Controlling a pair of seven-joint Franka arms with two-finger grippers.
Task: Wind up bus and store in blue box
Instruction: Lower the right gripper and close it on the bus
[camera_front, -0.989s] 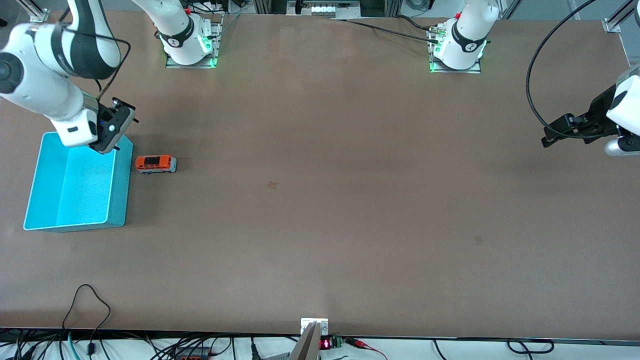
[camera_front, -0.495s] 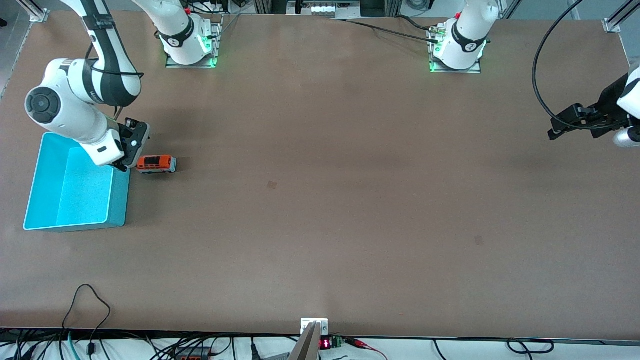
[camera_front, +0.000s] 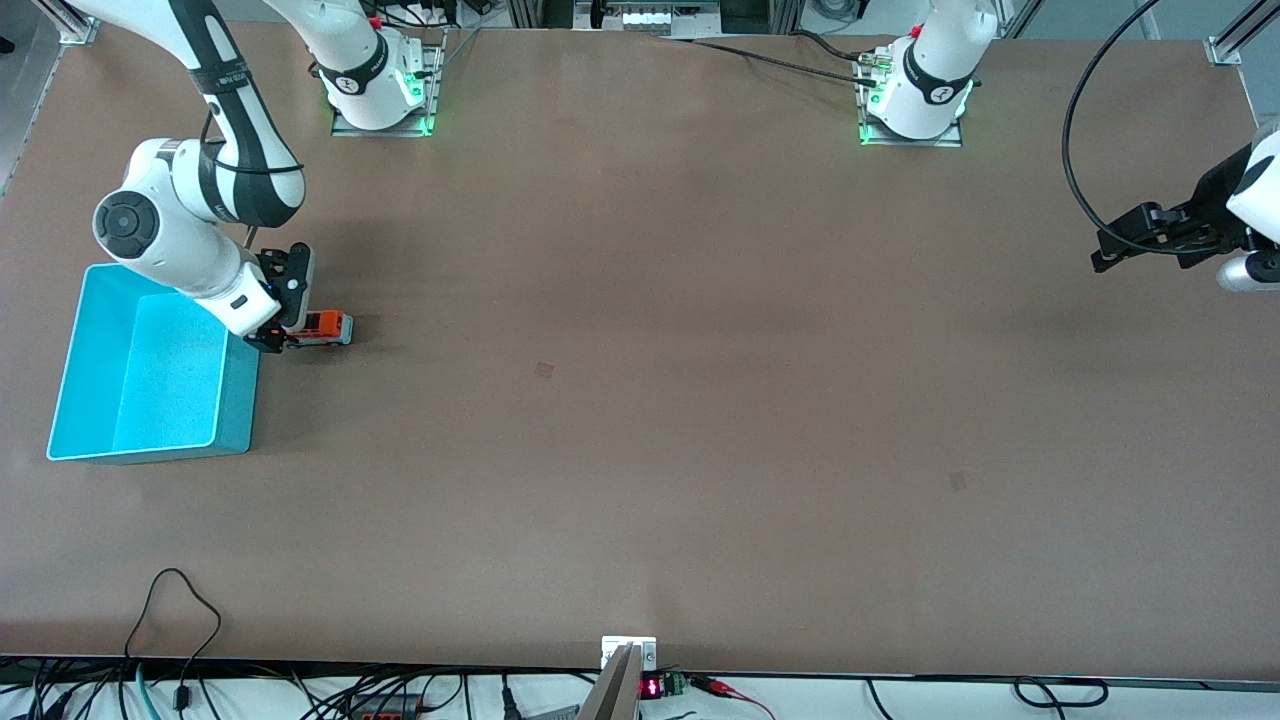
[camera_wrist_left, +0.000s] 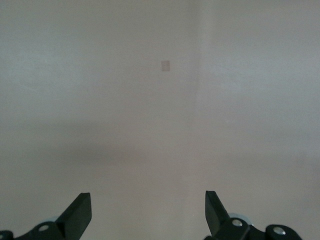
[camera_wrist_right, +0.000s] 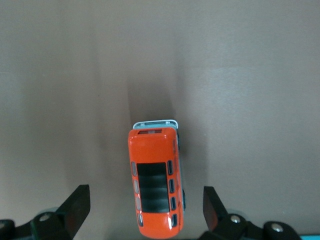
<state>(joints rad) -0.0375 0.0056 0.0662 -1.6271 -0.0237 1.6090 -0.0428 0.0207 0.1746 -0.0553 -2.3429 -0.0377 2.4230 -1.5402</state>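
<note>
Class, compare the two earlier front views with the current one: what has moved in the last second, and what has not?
The right gripper has moved off the blue box rim and come down over the bus, fingers open on either side, not yet gripping. The left gripper shifted only slightly over the left arm's end of the table, open. Bus and box stayed put.

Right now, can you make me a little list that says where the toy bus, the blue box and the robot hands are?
bus: on the table, upright on its wheels, beside the blue box, toward the right arm's end
blue box: open top, nothing visible inside
right end effector: open, low over the bus, fingers either side of it, not gripping
left end effector: open, waiting over bare table at the left arm's end
task stage: bus not yet picked up
</note>
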